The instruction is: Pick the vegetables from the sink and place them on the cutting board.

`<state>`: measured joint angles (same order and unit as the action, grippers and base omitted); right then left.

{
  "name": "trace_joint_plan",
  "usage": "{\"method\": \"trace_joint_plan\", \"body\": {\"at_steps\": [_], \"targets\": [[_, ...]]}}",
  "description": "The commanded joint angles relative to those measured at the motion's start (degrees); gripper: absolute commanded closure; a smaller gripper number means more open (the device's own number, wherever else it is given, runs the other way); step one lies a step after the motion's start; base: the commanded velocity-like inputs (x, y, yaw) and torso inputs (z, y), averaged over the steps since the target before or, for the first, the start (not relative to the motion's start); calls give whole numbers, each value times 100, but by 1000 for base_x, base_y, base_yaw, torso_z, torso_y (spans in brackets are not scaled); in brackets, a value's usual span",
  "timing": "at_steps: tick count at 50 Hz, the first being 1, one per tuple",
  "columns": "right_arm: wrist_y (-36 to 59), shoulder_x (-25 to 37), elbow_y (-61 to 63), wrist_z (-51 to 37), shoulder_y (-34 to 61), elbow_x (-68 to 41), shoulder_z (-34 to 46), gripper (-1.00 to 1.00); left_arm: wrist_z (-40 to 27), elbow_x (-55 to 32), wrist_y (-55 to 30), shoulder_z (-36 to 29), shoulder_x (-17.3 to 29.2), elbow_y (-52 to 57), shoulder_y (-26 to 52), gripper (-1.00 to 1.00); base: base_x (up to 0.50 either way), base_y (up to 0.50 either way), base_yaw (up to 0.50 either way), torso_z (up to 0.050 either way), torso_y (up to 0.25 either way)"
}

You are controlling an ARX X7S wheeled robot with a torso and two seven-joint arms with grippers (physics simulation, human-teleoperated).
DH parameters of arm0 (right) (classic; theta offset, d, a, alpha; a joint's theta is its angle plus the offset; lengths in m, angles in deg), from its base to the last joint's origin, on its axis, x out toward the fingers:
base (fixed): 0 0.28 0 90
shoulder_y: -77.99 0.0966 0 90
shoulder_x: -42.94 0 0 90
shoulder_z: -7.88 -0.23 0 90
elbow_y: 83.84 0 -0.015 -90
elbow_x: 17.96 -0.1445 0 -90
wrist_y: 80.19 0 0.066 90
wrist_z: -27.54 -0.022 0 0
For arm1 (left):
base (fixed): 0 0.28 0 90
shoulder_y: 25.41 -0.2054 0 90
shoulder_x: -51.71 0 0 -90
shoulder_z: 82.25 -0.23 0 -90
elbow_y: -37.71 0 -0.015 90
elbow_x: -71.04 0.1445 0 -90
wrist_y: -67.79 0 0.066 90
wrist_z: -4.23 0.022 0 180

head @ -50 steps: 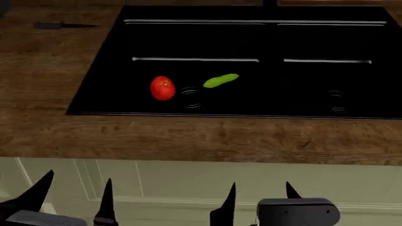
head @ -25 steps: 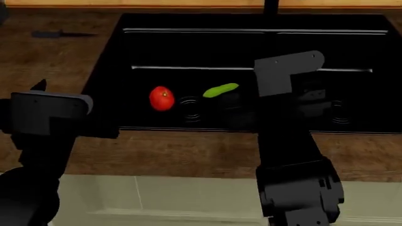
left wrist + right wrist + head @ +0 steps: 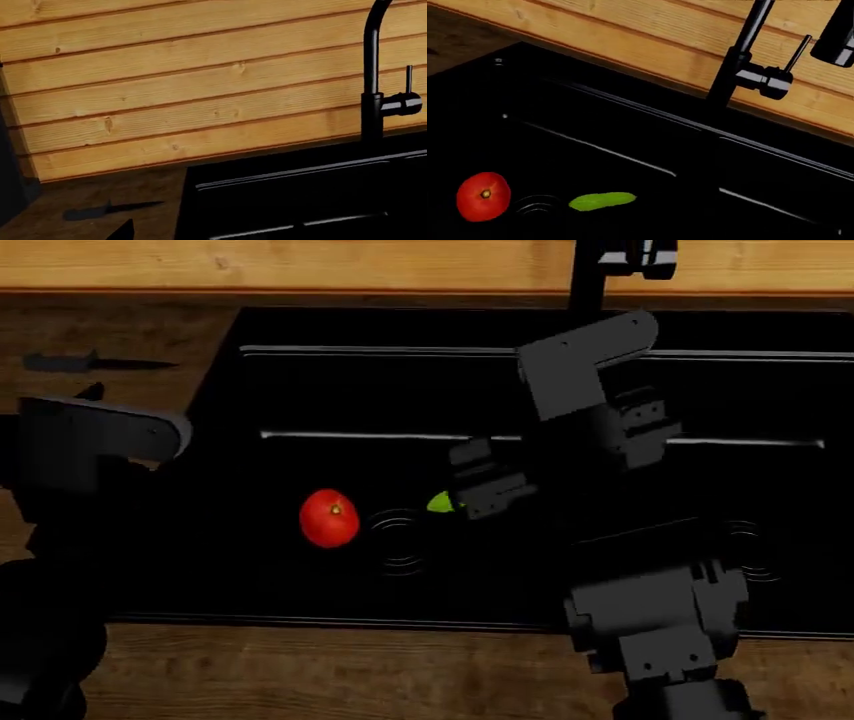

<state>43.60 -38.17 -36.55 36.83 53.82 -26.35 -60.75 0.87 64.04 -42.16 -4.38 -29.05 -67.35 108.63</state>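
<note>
Fingers of our right gripper (image 3: 470,490) hang over the cucumber (image 3: 602,201) in the sink (image 3: 267,390); their spread we cannot tell. Left of them sits the tomato (image 3: 328,518): glossy, likely slippery. We judge the cucumber stiff, best pinched mid-length.

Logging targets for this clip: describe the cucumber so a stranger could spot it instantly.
Find the black sink under the wooden wall. In its left basin, a round drain sits between two vegetables. The cucumber is the slim, bright-green, elongated one, unlike the round red tomato.
</note>
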Motion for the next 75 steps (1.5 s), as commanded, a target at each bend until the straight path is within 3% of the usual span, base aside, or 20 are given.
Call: {"method": "trace_joint_plan", "body": {"at_steps": [1, 6, 18, 32, 49, 53, 56, 62, 75], "targets": [[1944, 552, 1477, 1812, -78, -95, 1275, -100, 1136, -200, -486, -582, 547, 576, 22, -100, 0, 0, 0, 0, 0], [3198, 1079, 2681, 2301, 201, -92, 1842, -100, 2064, -24, -794, -1285, 1197, 1176, 108, -100, 0, 0, 0, 0, 0], [5536, 1937, 5424, 2837, 1375, -295, 2440, -100, 2941, -395, -1801, -1427, 2136, 3081, 197, -100, 0, 0, 0, 0, 0], [5462, 2254, 5729, 2615, 1397, -818, 2980, -100, 2828, -80, -1688, -1665, 2104, 2841, 369, -100, 477, 0, 0, 0, 1], [5316, 2281, 5659, 2625, 1170, -993, 3027, -100, 2866, -31, -1696, -1818, 2150, 2928, 328, -100, 500, 0, 0, 0, 1], [5439, 2240, 5624, 2700, 1134, -1126, 2967, -100, 2999, -350, -1994, -1661, 2104, 2963, 280, -100, 317, 0, 0, 0, 3], [5614, 2364, 5783, 2744, 1155, -1540, 3161, -100, 3074, -356, -2046, -1713, 2122, 2866, 340, -100, 0, 0, 0, 0, 0], [5597, 2655, 5899, 1622, 1541, -3622, 3211, -100, 3157, -335, -1981, -1794, 2203, 2991, 333, -100, 0, 0, 0, 0, 0], [5485, 2744, 6001, 1425, 1149, -4233, 3154, -100, 3230, -353, -1947, -1881, 2311, 3091, 206, -100, 151, 0, 0, 0, 0]]}}
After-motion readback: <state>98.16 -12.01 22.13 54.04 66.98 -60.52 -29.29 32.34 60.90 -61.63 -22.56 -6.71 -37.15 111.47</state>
